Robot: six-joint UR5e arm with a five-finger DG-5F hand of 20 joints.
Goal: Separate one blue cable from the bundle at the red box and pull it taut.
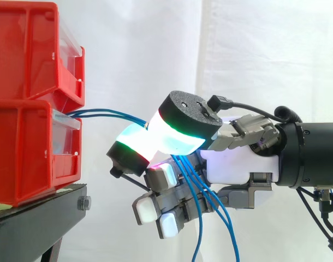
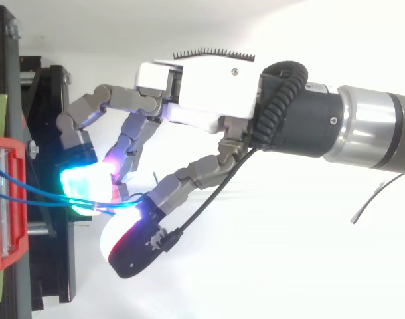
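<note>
Thin blue cables (image 1: 109, 115) leave the front slot of the lower red bin (image 1: 30, 158) and run right, nearly level, into my hand (image 1: 237, 164). Two large glowing fingertips (image 1: 142, 141) close together on the strands just right of the bin, with the other fingers curled below. Past the pinch, several blue strands (image 1: 202, 202) hang loosely down across the fingers. In the top view the cables (image 2: 36, 194) cross from the red bin (image 2: 6, 219) to the cyan fingertip (image 2: 83, 183), and the hand (image 2: 202, 90) reaches in from the right. I cannot tell how many strands are pinched.
A second red bin (image 1: 30, 54) is stacked on the lower one. Both rest on a black stand (image 1: 43, 215) at the left, also seen from above (image 2: 53, 126). A white curtain (image 1: 265, 54) hangs behind.
</note>
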